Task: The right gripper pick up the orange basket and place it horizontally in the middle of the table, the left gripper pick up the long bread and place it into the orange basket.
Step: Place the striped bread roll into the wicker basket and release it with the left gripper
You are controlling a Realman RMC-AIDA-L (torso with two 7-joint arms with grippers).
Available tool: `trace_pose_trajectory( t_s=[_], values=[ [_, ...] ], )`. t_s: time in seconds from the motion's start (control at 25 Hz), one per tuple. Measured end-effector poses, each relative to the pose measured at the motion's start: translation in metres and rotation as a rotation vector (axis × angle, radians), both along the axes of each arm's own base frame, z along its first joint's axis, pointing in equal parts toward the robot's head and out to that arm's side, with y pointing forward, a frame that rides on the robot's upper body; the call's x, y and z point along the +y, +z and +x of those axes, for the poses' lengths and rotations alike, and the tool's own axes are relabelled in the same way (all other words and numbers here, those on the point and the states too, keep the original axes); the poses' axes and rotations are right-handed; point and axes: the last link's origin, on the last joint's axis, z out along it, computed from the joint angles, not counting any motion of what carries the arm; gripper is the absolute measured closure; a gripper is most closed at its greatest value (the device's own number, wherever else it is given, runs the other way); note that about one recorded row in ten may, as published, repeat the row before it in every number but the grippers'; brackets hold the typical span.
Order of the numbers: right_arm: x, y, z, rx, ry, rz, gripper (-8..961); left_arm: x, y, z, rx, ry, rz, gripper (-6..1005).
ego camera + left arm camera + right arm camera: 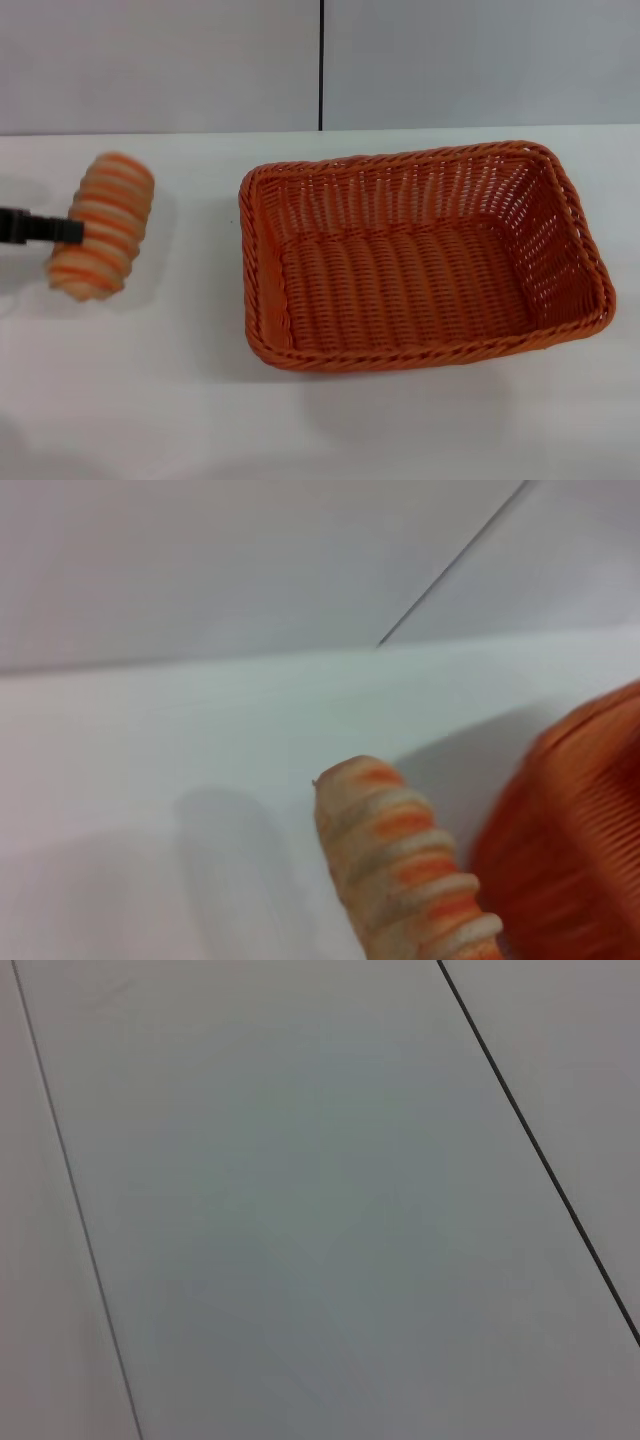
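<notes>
One big rectangular orange woven wicker basket [420, 255] sits toward the back of wide white flat table [150, 400], long side across, open and nothing inside. Off to its left, well apart, small oblong striped orange-and-tan loaf [102, 226], lifted clear of tabletop, shadow underneath. My left gripper [78, 232], thin black finger bar coming in from left edge, clamped on loaf. My right gripper nowhere in view; its wrist cam just sees grey panels with dark seams.
</notes>
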Motion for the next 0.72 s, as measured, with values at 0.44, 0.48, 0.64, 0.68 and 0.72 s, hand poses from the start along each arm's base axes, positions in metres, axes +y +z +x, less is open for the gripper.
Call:
trace_pose_trajectory(
  t_s=[0.44,0.48,0.64,0.68,0.72],
  values=[
    [0.018,-0.001,-0.01,0.008,0.051,0.003,548,0.002,-0.021,0.069,-0.329,-0.23,-0.027,894],
    [0.018,-0.001,-0.01,0.008,0.051,0.003,548,0.002,-0.021,0.069,-0.329,-0.23,-0.027,895],
    [0.019,-0.003,-0.012,0.013,0.055,0.001,548,0.002,-0.051,0.085,-0.433,-0.276,-0.086,895],
    [0.019,-0.003,-0.012,0.013,0.055,0.001,548,0.001,-0.059,0.088,-0.46,-0.286,-0.091,896],
    [0.019,-0.003,-0.012,0.016,0.053,0.0,548,0.002,-0.064,0.09,-0.48,-0.297,-0.081,896]
  ],
)
